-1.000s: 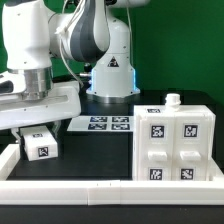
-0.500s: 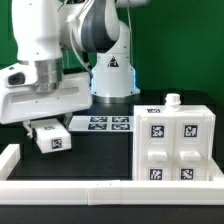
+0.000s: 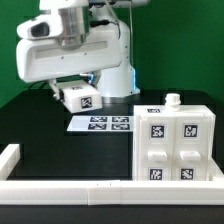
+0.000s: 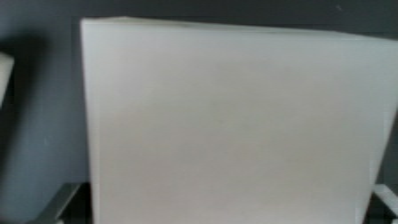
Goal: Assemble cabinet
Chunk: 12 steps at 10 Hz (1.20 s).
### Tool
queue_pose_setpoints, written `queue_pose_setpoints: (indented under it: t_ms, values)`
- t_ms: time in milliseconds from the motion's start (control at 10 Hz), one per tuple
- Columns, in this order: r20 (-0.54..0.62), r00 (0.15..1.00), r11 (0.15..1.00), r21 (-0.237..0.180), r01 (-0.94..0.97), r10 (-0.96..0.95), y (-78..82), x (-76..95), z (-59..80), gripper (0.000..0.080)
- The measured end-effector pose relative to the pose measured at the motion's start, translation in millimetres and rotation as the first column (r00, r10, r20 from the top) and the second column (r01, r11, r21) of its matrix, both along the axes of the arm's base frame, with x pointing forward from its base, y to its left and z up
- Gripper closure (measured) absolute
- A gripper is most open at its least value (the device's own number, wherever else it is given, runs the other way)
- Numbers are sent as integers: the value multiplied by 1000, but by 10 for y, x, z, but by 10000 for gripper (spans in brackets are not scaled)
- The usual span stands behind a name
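Seemingly partway: the hand is closed on a block, held above the surface left of centre in the exterior view. The cabinet stands near right; joining them remains.

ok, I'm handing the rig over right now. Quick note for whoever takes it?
Pincer: shut on a small tagged drawer block, held in the air clear of the table, toward the exterior view's left.
Cabinet: upright on the table at the exterior view's right, just behind the border rail.
Done: block is picked up.
Left: carry it to the cabinet and fit it; which slot it goes in can't be told from these views.
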<state>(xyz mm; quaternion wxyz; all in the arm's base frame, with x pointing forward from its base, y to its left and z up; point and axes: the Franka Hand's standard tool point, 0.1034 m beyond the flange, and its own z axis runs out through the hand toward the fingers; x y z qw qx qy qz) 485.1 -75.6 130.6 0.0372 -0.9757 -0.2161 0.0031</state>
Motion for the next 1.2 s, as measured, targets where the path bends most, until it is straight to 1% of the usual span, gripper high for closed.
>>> queue_pose_setpoints:
  t_ms: [100, 300, 500, 600, 700, 800, 900, 1100, 1200]
  values:
    - [11, 1000, 1000, -1, 10, -10, 135, 43, 45, 236]
    - [5, 1000, 1000, -1, -2, 2, 93, 17, 12, 236]
    - [5, 1000, 1000, -1, -5, 5, 108, 21, 15, 236]
    - [3, 1000, 1000, 1, -1, 1, 195, 70, 97, 236]
    - [-8, 1000, 1000, 8, -12, 12, 348, 185, 253, 236]
    - [1, 1000, 1000, 11, -29, 29, 448, 318, 372, 236]
    - [2, 1000, 1000, 16, -25, 25, 535, 428, 447, 236]
    - [33, 999, 999, 19, -31, 30, 779, 695, 549, 236]
    - [32, 998, 999, 19, -46, 46, 851, 713, 532, 236]
